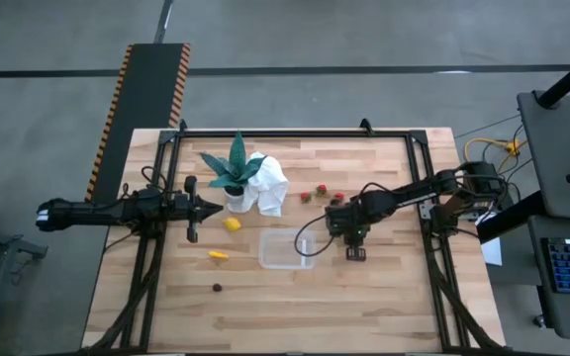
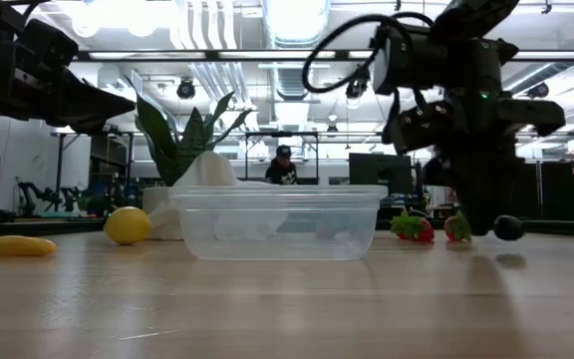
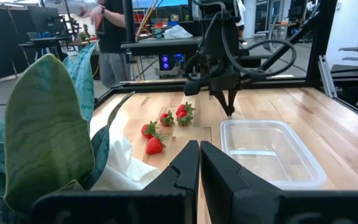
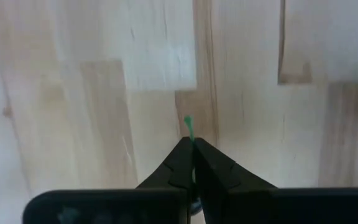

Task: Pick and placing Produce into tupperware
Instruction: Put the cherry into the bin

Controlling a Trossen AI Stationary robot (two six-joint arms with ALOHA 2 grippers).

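Green stem [image 4: 189, 127] in right pincer [image 4: 193, 148]

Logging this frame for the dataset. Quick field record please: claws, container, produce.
left claw: shut, empty, waiting by green spiky potted plant
right claw: shut on thin green stem, over bare table right of container
small dark round piece: at right claw's tip, seemingly off the wood
clear rectangular plastic container: empty
red strawberries: on table, between white cloth and right arm
round yellow lemon: left of container
yellow-orange elongated piece: left of container
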